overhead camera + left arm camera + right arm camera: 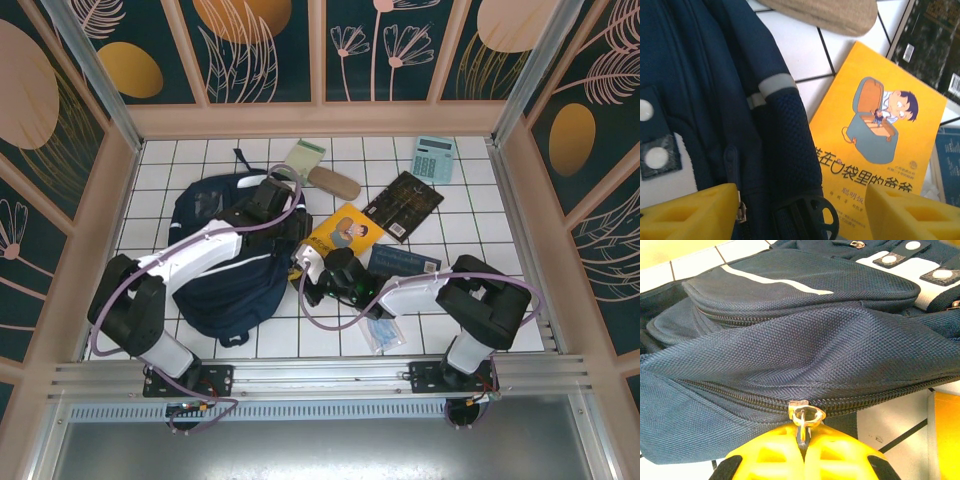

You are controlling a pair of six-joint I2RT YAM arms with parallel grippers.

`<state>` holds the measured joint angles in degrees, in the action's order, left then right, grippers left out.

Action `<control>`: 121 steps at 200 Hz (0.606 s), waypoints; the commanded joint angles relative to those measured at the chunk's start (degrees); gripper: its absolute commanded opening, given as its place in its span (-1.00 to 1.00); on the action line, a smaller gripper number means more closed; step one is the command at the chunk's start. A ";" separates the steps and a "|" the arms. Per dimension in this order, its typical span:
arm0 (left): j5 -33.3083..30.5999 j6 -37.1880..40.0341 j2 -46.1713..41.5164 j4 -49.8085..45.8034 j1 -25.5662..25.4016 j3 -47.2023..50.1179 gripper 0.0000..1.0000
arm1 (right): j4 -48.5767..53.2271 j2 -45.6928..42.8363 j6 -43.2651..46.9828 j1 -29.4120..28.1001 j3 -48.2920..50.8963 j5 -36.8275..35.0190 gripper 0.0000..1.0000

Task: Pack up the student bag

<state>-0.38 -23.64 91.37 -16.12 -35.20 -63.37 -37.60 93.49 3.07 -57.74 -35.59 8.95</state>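
I see the student bag (235, 300) lying flat on the white tiled table (165, 165), under my left arm. It's navy, with a white stripe (775, 282) across the front pocket and snap patches (655, 157) near the top.

Left gripper (800, 220) hangs over the bag's right edge. Its yellow fingers (690, 212) are spread wide with nothing between them. Under the gap is a black buckle (812, 217) on the bag's side.

Right gripper (802, 445) is at the bag's lower right edge, jaws pressed together and pinching the zipper pull (806, 417). The fabric above the zip bulges in a fold. I can't tell if the zip is parted anywhere.

Rest of the table, all placed from the bag:
- Yellow book (345, 232): just beside the right side, its near corner against the fabric in the left wrist view.
- Dark book (402, 205): farther right, past the yellow one.
- Blue book (405, 262): right of the bag, clear of the yellow and dark books' edges.
- Tan pencil case (333, 182): just off the upper right corner.
- Green notepad (303, 155): beyond the top edge, near the pencil case.
- Calculator (435, 157): well apart, far upper right.
- Clear plastic packet (380, 330): off the lower right, near my right arm. Contents too small to tell.
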 commanded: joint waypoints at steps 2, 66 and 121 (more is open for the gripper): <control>2.99 2.35 2.94 -1.90 0.00 -1.49 0.37 | -5.54 -1.87 -0.79 0.42 0.18 1.07 -1.00; -0.68 2.61 6.49 -3.49 0.04 -4.81 -1.00 | -3.88 -1.80 0.11 0.43 -0.48 -0.18 -1.00; -12.60 1.06 10.94 -7.52 0.43 -14.47 -1.00 | 9.30 -1.46 4.75 -0.20 -5.70 -7.53 -1.00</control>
<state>-5.15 -21.32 100.07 -23.00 -35.40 -71.94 -34.06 93.47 4.23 -57.32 -37.50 4.73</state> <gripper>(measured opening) 0.113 0.051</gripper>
